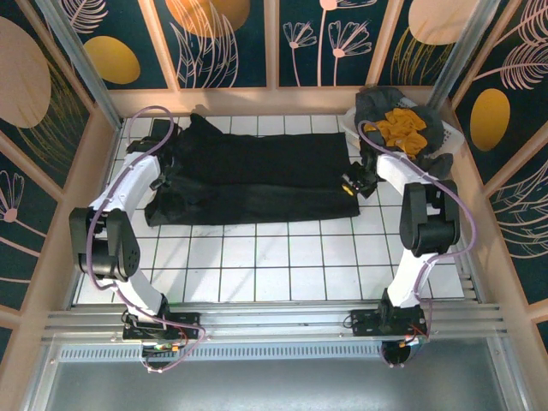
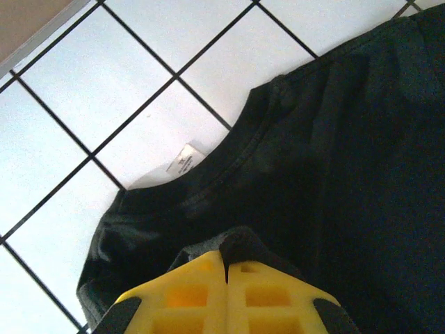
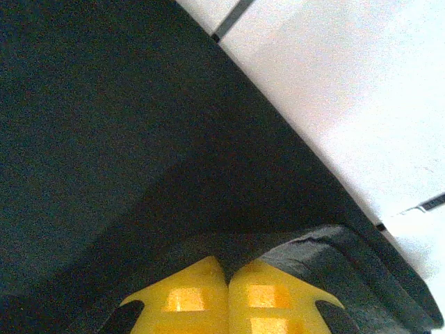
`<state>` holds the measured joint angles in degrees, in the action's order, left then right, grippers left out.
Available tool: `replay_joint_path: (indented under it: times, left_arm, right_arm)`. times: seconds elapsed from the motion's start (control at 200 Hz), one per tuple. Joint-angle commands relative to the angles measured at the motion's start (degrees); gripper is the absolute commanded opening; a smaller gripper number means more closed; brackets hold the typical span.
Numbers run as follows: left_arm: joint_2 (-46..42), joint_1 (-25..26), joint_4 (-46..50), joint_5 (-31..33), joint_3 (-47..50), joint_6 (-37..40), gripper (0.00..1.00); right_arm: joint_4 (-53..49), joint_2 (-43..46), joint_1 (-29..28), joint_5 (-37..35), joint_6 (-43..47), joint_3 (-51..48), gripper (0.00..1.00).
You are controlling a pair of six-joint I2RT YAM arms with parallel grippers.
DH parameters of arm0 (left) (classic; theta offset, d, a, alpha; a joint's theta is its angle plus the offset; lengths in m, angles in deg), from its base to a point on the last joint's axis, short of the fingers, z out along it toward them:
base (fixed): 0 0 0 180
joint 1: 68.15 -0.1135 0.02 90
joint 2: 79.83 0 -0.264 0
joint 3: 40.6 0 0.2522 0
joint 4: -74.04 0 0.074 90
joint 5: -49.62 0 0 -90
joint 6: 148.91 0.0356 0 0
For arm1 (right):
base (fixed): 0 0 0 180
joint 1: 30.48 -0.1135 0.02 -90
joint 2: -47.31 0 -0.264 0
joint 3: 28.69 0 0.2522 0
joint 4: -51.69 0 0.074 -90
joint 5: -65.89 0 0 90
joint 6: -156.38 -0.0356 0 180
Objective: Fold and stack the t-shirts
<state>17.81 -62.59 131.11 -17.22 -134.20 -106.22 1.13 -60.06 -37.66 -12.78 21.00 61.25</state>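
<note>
A large black t-shirt (image 1: 253, 180) lies lengthwise across the white tiled table, its collar end to the left. My left gripper (image 1: 168, 177) is at that end, shut on a pinch of black cloth just behind the collar (image 2: 229, 156), whose white label (image 2: 182, 161) shows. At the shirt's right end, my right gripper (image 1: 350, 184) is shut on the black cloth near the hem (image 3: 313, 167). In the wrist views both pairs of yellow jaws meet with a tuft of fabric nipped between their tips, left gripper (image 2: 228, 254), right gripper (image 3: 228, 268). A mustard-yellow t-shirt (image 1: 407, 128) and a dark grey t-shirt (image 1: 381, 103) lie crumpled at the back right.
The crumpled shirts sit in a white lattice basket (image 1: 455, 137) in the back right corner. Wooden-framed patterned walls (image 1: 274, 43) enclose the table on three sides. Bare white tiles (image 1: 274, 257) stretch between the black shirt and the arm bases.
</note>
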Motion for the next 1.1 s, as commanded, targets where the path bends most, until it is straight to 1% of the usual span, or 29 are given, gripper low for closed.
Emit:
replay_joint_path:
  times: [0.0, 0.045, 0.055, 0.09, 0.14, 0.18, 0.235, 0.28, 0.305, 0.355, 0.445, 0.495, 0.55, 0.641, 0.711, 0.806, 0.926, 0.941, 1.011, 1.096]
  left_arm:
    - [3.4, -0.5, -3.6, 0.6, -0.6, 3.6, 0.18]
    - [4.3, -0.5, -4.7, 0.2, -1.1, 5.5, 0.42]
    - [4.5, -0.5, -4.8, 0.3, -1.2, 5.7, 0.46]
    - [5.0, -0.5, -4.4, 1.0, -1.8, 5.9, 0.54]
    - [5.2, -0.6, -3.7, 2.3, -2.2, 6.0, 0.56]
    - [4.7, -0.7, -3.3, 3.0, -2.0, 5.7, 0.57]
    - [3.1, -0.7, -2.9, 3.5, -1.0, 4.7, 0.58]
    - [1.4, -0.7, -2.4, 3.2, 0.1, 3.9, 0.58]
    - [0.9, -0.7, -2.0, 2.7, 0.8, 3.4, 0.58]
    - [-2.7, -0.7, -1.0, 1.5, 2.9, 2.4, 0.55]
    - [-7.6, -0.7, -0.9, -0.9, 9.4, 0.2, 0.46]
    - [-9.2, -0.8, -1.2, -3.1, 12.5, -0.7, 0.39]
    - [-9.9, -0.9, -2.1, -6.2, 15.2, -1.2, 0.31]
    - [-9.0, -2.1, -3.7, -11.3, 18.4, -2.6, 0.22]
    - [-7.3, -3.5, -4.9, -13.6, 19.7, -3.0, 0.15]
    - [-4.3, -5.3, -7.0, -14.8, 19.8, -2.6, 0.14]
    - [0.2, -7.0, -8.5, -13.9, 17.4, -1.2, 0.13]
    - [1.9, -7.2, -8.7, -13.8, 17.0, -1.0, 0.13]
    - [4.9, -8.1, -8.9, -12.4, 14.9, -0.2, 0.13]
    - [8.1, -9.0, -8.6, -9.0, 12.3, 1.8, 0.13]
  right_arm:
    - [-1.1, -1.6, 0.7, -2.9, -0.8, 2.3, 0.00]
    - [-1.0, -1.3, 0.8, -3.6, -0.9, 2.6, 0.01]
    - [-1.0, -1.2, 0.9, -3.8, -0.9, 2.6, 0.04]
    - [-0.7, -0.6, 0.9, -4.5, -1.1, 2.6, 0.16]
    - [-0.7, 0.6, 0.9, -5.9, -1.2, 2.6, 0.32]
    - [-0.7, 1.5, 0.9, -6.9, -1.0, 2.3, 0.40]
    - [-0.4, 3.7, 0.8, -7.9, -0.7, 0.9, 0.46]
    - [0.2, 5.8, 0.8, -8.2, -0.3, -0.9, 0.48]
    - [0.5, 6.9, 0.8, -8.2, 0.0, -2.2, 0.48]
    - [0.9, 9.1, 0.7, -8.0, 0.6, -4.8, 0.47]
    - [2.6, 13.0, 0.3, -6.2, 2.7, -9.9, 0.42]
    - [5.0, 15.1, 0.0, -4.0, 4.1, -13.1, 0.36]
    - [7.6, 16.9, -0.3, -1.7, 5.4, -16.0, 0.31]
    - [9.5, 17.3, -0.7, 0.6, 6.6, -18.3, 0.27]
    - [10.2, 15.9, -0.7, 2.3, 7.5, -18.5, 0.23]
    - [10.3, 13.2, -0.8, 2.5, 8.1, -18.1, 0.18]
    - [10.5, 10.4, -0.8, 1.4, 8.4, -17.3, 0.17]
    - [10.5, 10.1, -0.7, 1.2, 8.4, -17.1, 0.17]
    - [9.7, 8.0, -0.7, 0.3, 8.6, -16.1, 0.17]
    - [8.5, 5.6, -0.8, -0.9, 8.6, -15.4, 0.17]
